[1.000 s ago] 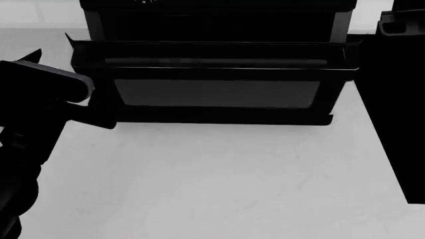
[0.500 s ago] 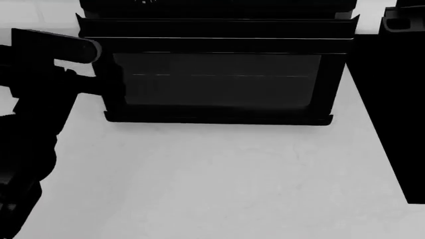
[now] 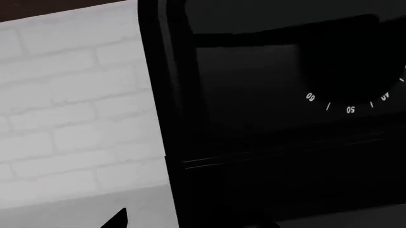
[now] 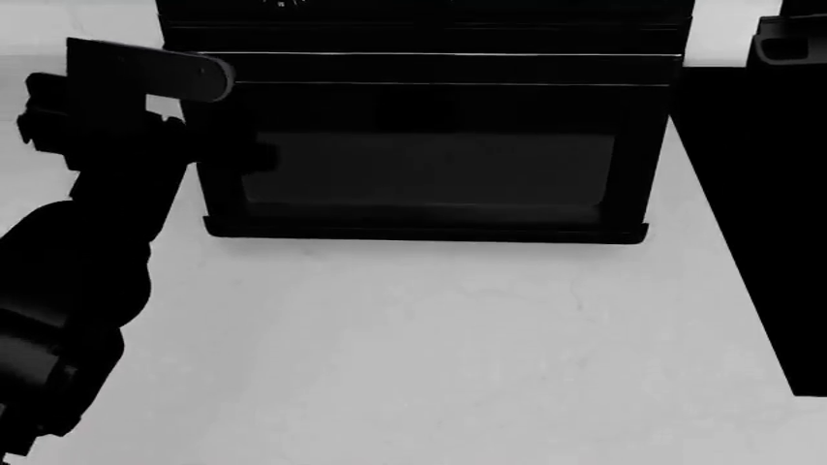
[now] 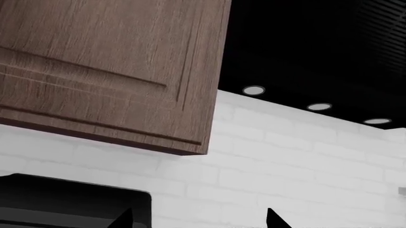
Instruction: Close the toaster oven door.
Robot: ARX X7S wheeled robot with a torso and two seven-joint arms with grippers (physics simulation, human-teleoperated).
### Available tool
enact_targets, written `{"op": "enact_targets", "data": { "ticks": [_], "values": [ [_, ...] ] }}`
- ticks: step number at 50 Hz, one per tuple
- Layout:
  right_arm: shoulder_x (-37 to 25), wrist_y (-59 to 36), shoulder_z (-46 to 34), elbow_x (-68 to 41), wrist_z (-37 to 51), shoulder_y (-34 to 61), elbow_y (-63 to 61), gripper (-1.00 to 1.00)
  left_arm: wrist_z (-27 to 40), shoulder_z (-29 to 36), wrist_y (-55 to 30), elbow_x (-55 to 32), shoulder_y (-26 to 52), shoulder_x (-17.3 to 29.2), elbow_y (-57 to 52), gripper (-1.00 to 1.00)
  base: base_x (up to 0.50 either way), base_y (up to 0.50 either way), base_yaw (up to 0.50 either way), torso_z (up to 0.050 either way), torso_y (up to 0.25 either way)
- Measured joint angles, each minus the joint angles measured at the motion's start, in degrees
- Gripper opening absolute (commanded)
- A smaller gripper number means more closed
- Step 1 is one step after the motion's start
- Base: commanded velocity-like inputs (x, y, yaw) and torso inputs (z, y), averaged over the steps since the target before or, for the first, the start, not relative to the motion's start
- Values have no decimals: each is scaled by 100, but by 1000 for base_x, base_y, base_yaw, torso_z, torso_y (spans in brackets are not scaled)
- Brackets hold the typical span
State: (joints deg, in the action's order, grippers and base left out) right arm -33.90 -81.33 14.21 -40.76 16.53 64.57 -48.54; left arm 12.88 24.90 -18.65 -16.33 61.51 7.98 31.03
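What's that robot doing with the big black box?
It's shutting a toaster oven. Its left arm is at the left edge of the toaster oven door, which stands almost upright against the front, so it looks nearly closed. The left tool is by the door's upper corner. The right arm is off to the side, touching nothing.

Toaster oven (image 4: 427,29): black; toaster oven door (image 4: 427,145), black frame, dark grey glass; dial (image 3: 355,80) with white numerals. Counter (image 4: 427,368): pale grey-white. Wall (image 5: 304,161): white brick pattern. Cabinet (image 5: 108,66): brown woodgrain. Left arm (image 4: 91,242): black
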Motion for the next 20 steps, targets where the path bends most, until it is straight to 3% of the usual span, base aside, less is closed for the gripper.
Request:
{"op": "enact_targets", "data": {
  "ticks": [20],
  "values": [
    [-73, 83, 14, -72, 61, -59, 69, 100, 746, 152, 956, 420, -89, -540, 637, 100, 63, -9, -30, 6, 0]
  ]
}}
